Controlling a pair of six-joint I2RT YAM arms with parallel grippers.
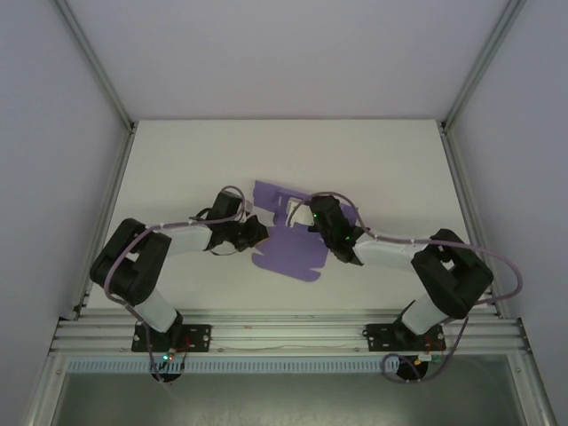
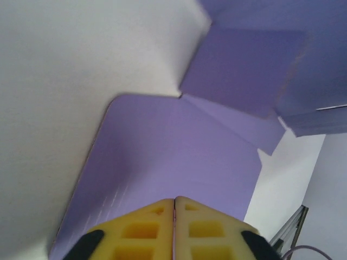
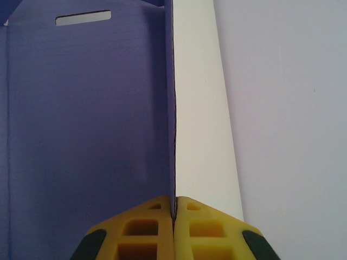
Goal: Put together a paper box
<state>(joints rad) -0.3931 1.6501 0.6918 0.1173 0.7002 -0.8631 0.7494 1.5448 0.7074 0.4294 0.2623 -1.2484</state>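
Two pincers together: right pincer (image 3: 173,201) clamps paper box (image 3: 87,119) wall, left pincer (image 2: 174,200) over flap.

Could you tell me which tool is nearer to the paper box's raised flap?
Right. The right tool is shut on the raised flap's edge; the left tool is shut above a flat panel on the paper box's left side.
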